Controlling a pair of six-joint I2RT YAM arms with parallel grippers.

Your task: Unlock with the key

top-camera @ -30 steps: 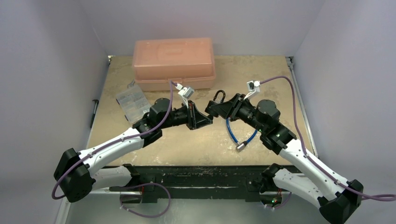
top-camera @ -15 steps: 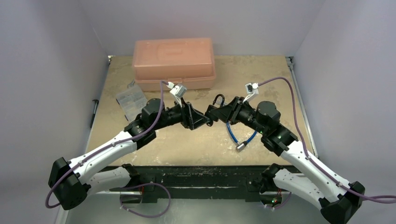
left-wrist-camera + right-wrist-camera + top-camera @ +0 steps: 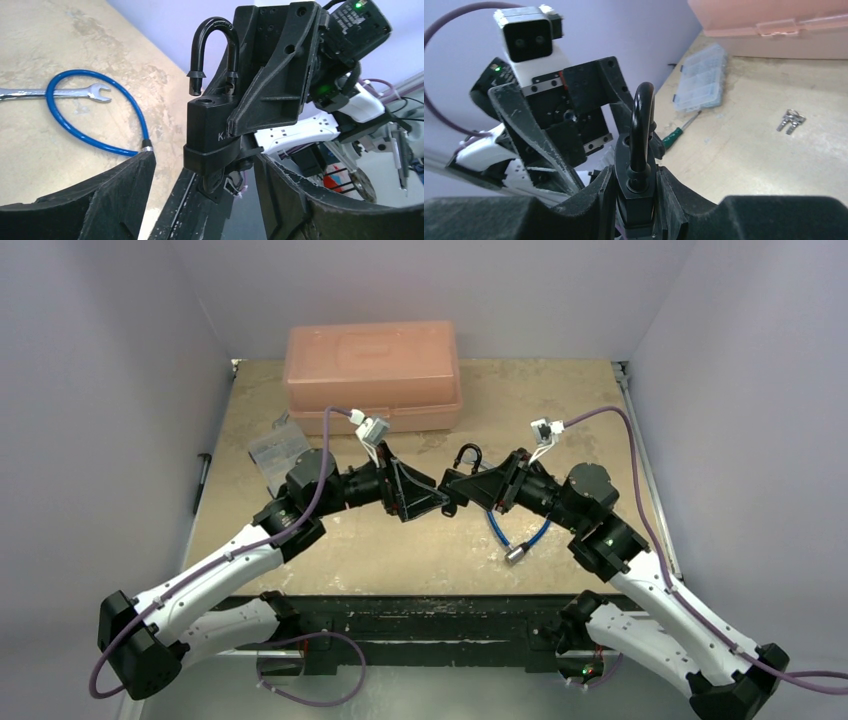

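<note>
Clear plastic, a compartmented organiser box [image 3: 278, 452] lies at the left of the sandy-topped bench [image 3: 420, 552], with a salmon-pink plastic lidded case [image 3: 372, 375] behind it against the back wall. To the right of the organiser the left arm reaches toward the middle. Its jaws are released and stand wide apart, gripping nothing. Between them, touching neither one, is the small key with a round black head [image 3: 212, 181], seated in the underside of the black padlock [image 3: 210, 131]. The padlock is held up off the bench at the centre, where the two arms meet. Its curved black shackle [image 3: 216, 37] is raised, one end standing free just above its hole in the body. The right jaws are clenched on the padlock's body from the other side, shackle pointing up. Further right, under the right arm, a blue cable loop [image 3: 490, 518] lies flat on the bench, and a silver open-ended spanner [image 3: 75, 92] lies across it.
</note>
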